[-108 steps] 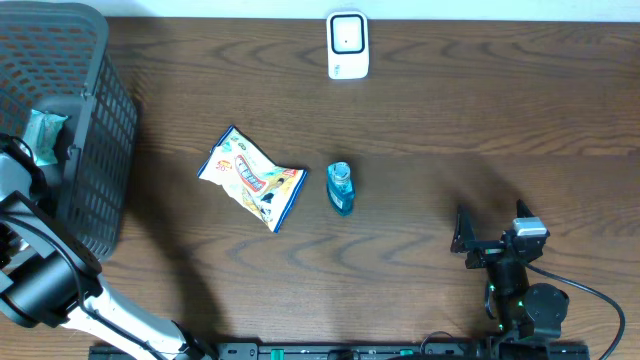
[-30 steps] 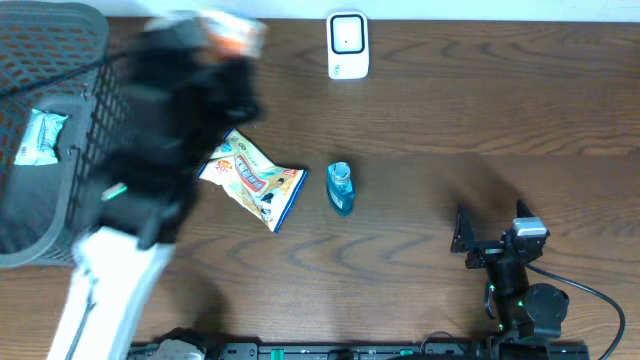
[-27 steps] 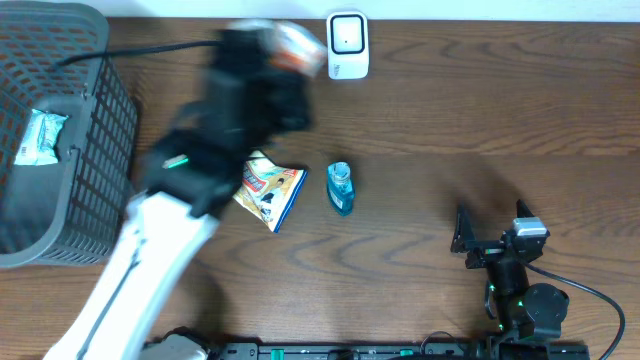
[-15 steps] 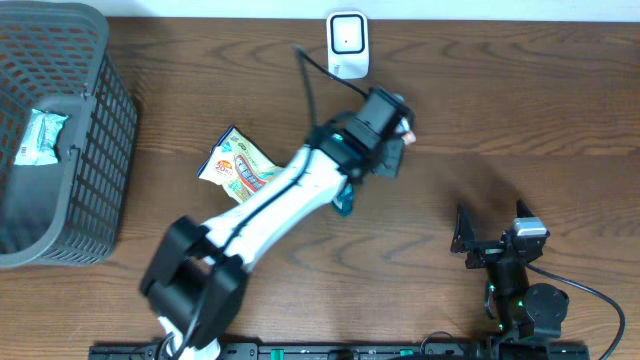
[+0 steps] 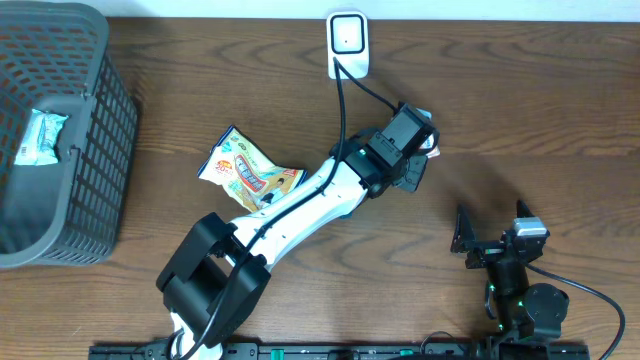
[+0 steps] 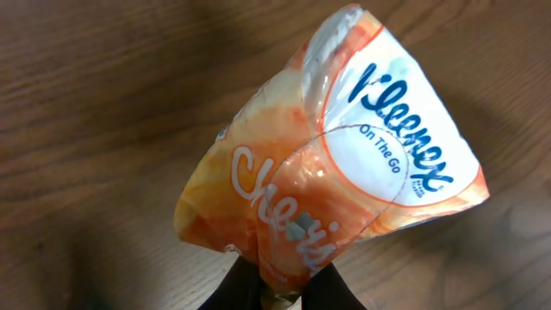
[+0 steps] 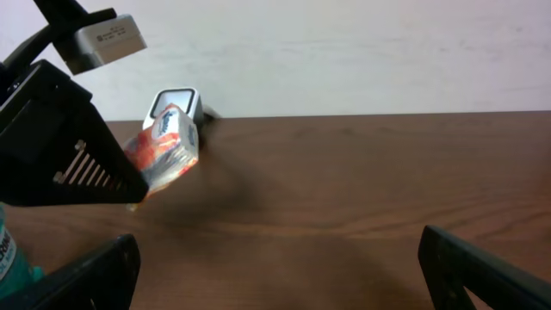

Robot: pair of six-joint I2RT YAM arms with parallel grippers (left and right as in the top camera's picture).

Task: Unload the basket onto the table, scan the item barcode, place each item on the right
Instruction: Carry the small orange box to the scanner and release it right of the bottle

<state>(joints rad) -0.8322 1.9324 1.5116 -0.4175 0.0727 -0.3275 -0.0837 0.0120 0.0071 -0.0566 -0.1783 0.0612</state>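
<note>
An orange-and-white Kleenex tissue pack hangs above the wooden table, and my left gripper is shut on its lower edge. From overhead the left gripper sits right of centre, below and to the right of the white barcode scanner; only slivers of the pack peek out beside it. The right wrist view shows the pack just in front of the scanner. No barcode shows on the pack. My right gripper rests open near the front right, holding nothing.
A colourful snack bag lies left of centre, partly under the left arm. A dark mesh basket at the far left holds a pale packet. A blue bottle shows at the right wrist view's left edge.
The left arm has swung from the basket rightward across the table with the tissue pack, ending to the lower right of the scanner. The right arm has stayed still.
</note>
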